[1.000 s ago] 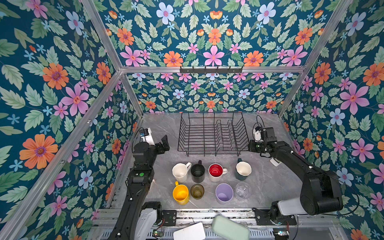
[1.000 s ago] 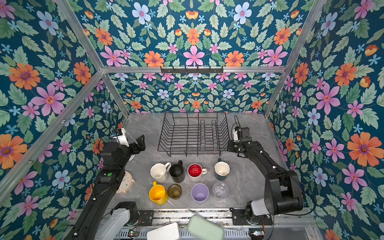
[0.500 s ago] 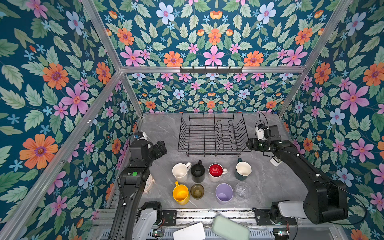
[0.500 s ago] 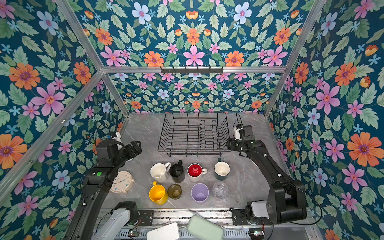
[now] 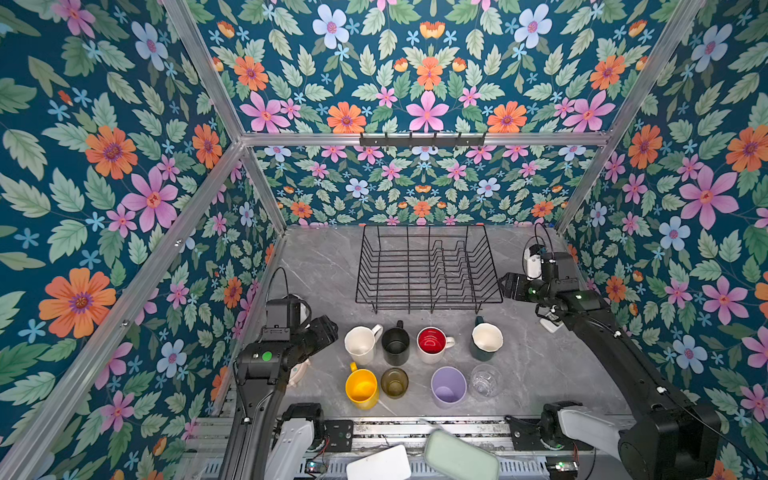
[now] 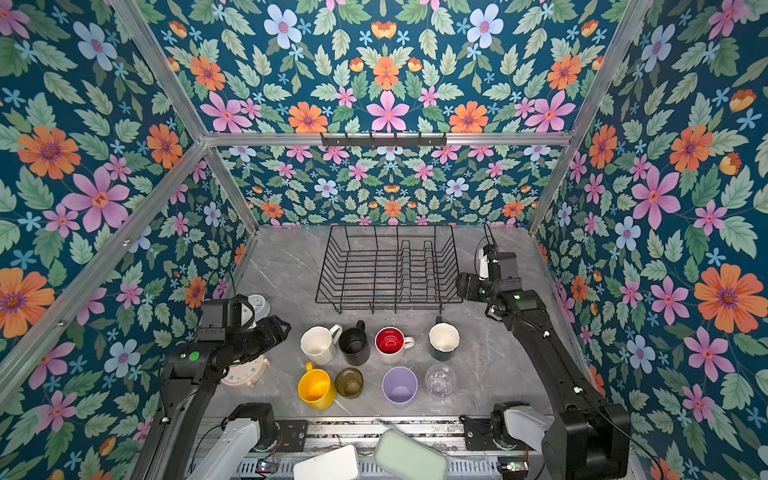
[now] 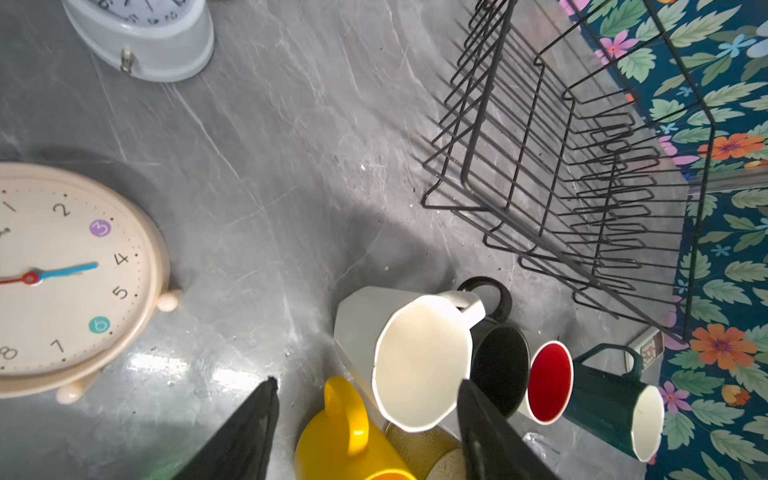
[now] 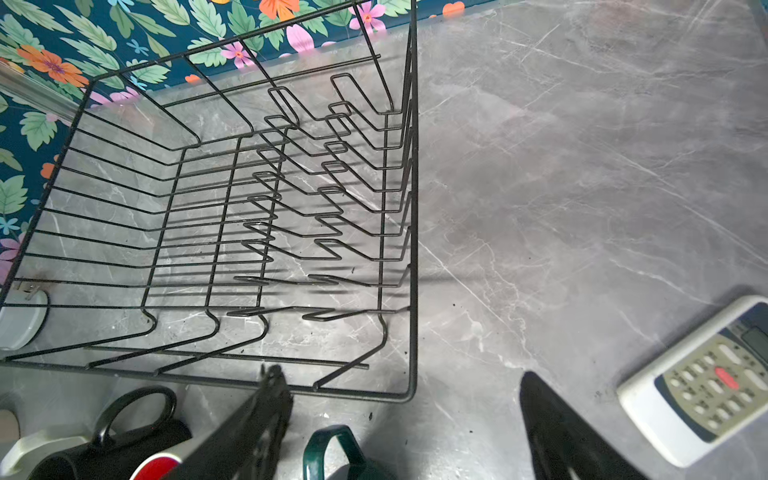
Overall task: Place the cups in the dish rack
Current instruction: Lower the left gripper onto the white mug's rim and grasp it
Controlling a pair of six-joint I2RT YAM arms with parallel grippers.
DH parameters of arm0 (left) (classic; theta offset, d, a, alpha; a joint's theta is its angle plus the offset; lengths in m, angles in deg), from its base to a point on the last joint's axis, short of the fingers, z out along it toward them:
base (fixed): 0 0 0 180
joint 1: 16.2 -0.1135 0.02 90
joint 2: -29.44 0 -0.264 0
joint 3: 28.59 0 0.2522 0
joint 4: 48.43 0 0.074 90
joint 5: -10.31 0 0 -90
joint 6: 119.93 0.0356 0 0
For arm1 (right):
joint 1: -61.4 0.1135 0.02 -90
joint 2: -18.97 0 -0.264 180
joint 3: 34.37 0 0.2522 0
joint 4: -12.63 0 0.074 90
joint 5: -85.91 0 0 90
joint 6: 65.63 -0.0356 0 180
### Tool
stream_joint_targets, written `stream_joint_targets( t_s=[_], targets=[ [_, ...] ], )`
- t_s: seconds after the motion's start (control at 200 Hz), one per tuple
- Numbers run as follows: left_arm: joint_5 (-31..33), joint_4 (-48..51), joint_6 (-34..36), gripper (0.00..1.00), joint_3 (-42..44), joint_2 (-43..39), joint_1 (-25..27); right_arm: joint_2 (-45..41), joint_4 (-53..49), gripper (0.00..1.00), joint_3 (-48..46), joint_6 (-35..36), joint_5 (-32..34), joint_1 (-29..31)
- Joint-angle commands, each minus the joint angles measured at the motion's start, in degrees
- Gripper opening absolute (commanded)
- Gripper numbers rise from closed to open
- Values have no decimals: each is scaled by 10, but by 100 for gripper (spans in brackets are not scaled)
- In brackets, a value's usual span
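The empty black wire dish rack [image 5: 428, 266] [image 8: 249, 208] stands at the back of the table. In front of it the cups stand in two rows: white [image 5: 360, 344], black [image 5: 395, 344], red-inside [image 5: 432, 344] and teal [image 5: 485, 340] mugs, then yellow mug [image 5: 361, 387], olive glass [image 5: 394, 382], lilac tumbler [image 5: 448, 386] and clear glass [image 5: 485, 380]. My left gripper [image 5: 330, 328] [image 7: 365, 386] is open just left of the white mug [image 7: 419, 361], holding nothing. My right gripper [image 5: 508, 286] [image 8: 399, 374] is open and empty by the rack's right front corner, above the teal mug's handle [image 8: 328, 449].
A cream clock [image 6: 245, 372] [image 7: 70, 274] lies under my left arm, and a white clock [image 6: 259, 305] [image 7: 141, 37] sits behind it by the left wall. A white remote control [image 8: 698, 378] lies right of the rack near the right wall.
My left arm has drawn back toward the table's front and come in beside the white mug, its jaws narrower. My right gripper has gone from shut to open by the rack.
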State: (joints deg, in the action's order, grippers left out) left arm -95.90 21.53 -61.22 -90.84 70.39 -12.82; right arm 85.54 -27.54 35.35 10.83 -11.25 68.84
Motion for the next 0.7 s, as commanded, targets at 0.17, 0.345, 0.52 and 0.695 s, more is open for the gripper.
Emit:
stream_joint_targets(
  t_s=[0.17, 0.345, 0.52, 0.695],
  targets=[
    [-20, 20, -7, 67, 14, 8, 6, -3, 0, 86, -6, -9, -1, 0],
    [-10, 7, -17, 66, 17, 21, 30, -3, -2, 86, -10, -10, -1, 0],
    [22, -17, -54, 66, 36, 27, 91, -3, -3, 86, -14, -13, -3, 0],
    [77, -27, -93, 66, 43, 53, 169, 1, -4, 86, -13, -15, -2, 0]
  ],
)
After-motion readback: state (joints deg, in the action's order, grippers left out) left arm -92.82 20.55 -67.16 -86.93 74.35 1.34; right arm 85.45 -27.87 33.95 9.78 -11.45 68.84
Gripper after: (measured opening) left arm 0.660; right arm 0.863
